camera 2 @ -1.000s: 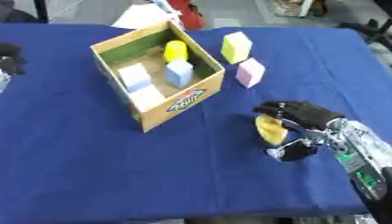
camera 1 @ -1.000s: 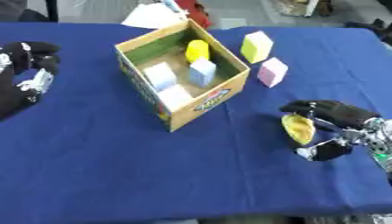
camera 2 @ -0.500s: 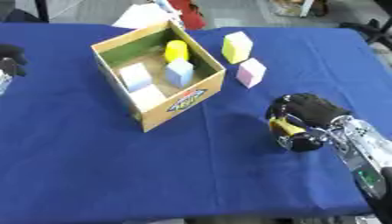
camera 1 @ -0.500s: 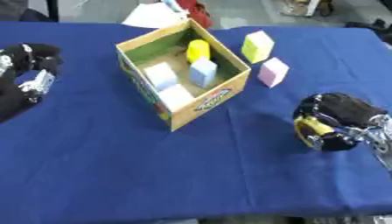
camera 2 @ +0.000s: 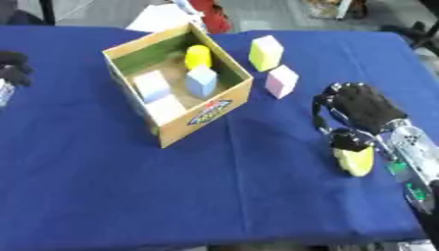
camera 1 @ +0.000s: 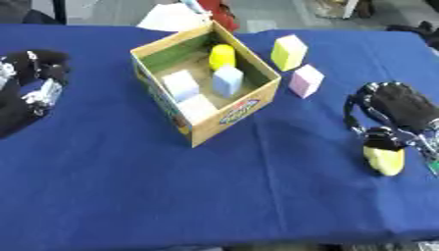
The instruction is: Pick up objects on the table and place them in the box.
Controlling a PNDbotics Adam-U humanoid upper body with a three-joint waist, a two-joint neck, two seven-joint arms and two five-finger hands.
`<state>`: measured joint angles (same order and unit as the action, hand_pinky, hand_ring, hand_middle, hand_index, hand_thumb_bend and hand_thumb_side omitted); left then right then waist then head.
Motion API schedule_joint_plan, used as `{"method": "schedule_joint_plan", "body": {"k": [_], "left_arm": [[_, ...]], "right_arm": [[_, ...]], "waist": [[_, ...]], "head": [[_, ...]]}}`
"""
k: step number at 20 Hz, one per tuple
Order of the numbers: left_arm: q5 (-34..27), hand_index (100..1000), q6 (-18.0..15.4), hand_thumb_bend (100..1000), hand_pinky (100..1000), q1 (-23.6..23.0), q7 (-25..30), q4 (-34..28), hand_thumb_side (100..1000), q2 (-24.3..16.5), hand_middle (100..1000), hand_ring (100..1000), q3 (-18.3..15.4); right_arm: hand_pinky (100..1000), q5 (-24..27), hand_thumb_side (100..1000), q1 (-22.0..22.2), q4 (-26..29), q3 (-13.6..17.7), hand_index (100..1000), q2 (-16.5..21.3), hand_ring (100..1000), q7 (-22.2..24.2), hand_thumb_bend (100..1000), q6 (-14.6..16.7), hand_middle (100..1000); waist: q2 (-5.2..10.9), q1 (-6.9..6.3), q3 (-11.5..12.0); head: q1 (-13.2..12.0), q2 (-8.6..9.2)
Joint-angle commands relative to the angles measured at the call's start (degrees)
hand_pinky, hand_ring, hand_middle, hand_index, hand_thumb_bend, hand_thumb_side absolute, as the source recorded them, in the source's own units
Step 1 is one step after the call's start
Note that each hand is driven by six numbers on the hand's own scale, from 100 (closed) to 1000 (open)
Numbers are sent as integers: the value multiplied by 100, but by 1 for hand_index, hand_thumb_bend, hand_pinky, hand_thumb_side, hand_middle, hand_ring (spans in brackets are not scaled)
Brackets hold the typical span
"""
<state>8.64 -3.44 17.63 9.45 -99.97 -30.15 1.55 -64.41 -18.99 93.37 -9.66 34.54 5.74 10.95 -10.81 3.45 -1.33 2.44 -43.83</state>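
Left eye view: box (camera 1: 214, 128) centre-left on blue table (camera 1: 257, 196), blocks inside. Yellow object (camera 1: 385, 160) at 4 o'clock from box, right hand (camera 1: 396, 109) fingers curled round its top. Left hand (camera 1: 34, 83) at 9 o'clock, fingers relaxed.

Right eye view: yellow cube (camera 2: 266, 53), pink cube (camera 2: 281, 81) at 2 o'clock, outside box.

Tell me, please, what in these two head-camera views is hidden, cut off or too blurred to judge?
- Yellow object at the right hand: the fingers cover its top in both views, so its shape and whether it is lifted off the blue table stay unclear.
- Left hand: cut by the left edge, mostly out of the right eye view; its fingers are unreadable.
- Box: the print on its front wall is too blurred to read.
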Motion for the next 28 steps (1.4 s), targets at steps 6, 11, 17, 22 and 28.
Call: {"method": "schedule_joint_plan", "body": {"k": [6, 11, 17, 22, 28], "left_arm": [[-16, 788, 19, 100, 719, 22, -5, -111, 638, -46, 621, 601, -67], [-3, 790, 32, 100, 720, -20, 9, -113, 647, -47, 622, 601, -84], [13, 791, 39, 100, 720, -50, 39, -98, 655, -36, 621, 601, -92], [28, 793, 41, 100, 723, -61, 59, -92, 660, -37, 621, 601, -96], [30, 793, 32, 100, 728, -80, 78, -77, 667, -37, 623, 603, -109]], "right_arm": [[715, 255, 322, -138, -141, 91, 936, 180, 760, 739, 100, -118, 792], [821, 964, 567, 165, -365, 266, 998, 137, 902, 1837, 172, -399, 926], [839, 1334, 614, 535, -363, 505, 1000, 184, 934, 2189, 196, -643, 943], [852, 1487, 624, 764, -288, 596, 1000, 214, 945, 2316, 207, -717, 948], [855, 1497, 608, 1047, -114, 798, 1000, 225, 945, 2261, 207, -856, 943]], "waist": [[87, 13, 34], [85, 27, 6], [88, 36, -52], [83, 38, -61], [72, 47, -80]], "head": [[9, -15], [-23, -26], [-38, -28], [-46, -28], [-70, -28]]}}
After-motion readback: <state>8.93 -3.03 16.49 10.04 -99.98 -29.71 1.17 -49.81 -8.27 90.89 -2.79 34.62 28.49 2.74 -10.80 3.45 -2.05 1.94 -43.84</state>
